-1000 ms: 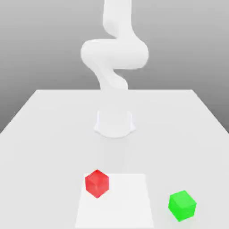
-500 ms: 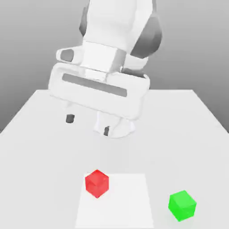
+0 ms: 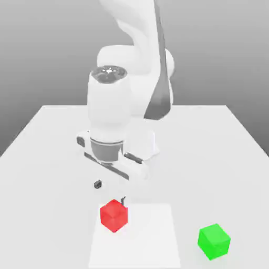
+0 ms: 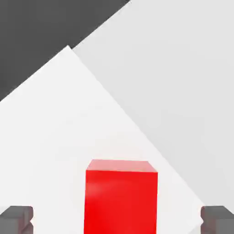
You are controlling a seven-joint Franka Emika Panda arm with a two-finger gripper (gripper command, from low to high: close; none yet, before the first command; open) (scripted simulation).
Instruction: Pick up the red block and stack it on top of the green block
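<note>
Below the wide-spread, empty gripper (image 3: 110, 192) sits the small smooth red cube (image 3: 114, 215), between the dark fingertips (image 4: 16, 218) in hand view, not yet enclosed.

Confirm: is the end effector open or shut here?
Open. The end effector has its fingertips spread well apart, the red block between them, ungripped.

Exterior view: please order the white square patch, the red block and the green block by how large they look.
1. white square patch, clearly largest.
2. red block and green block: they look alike, so I do not rank them.
</note>
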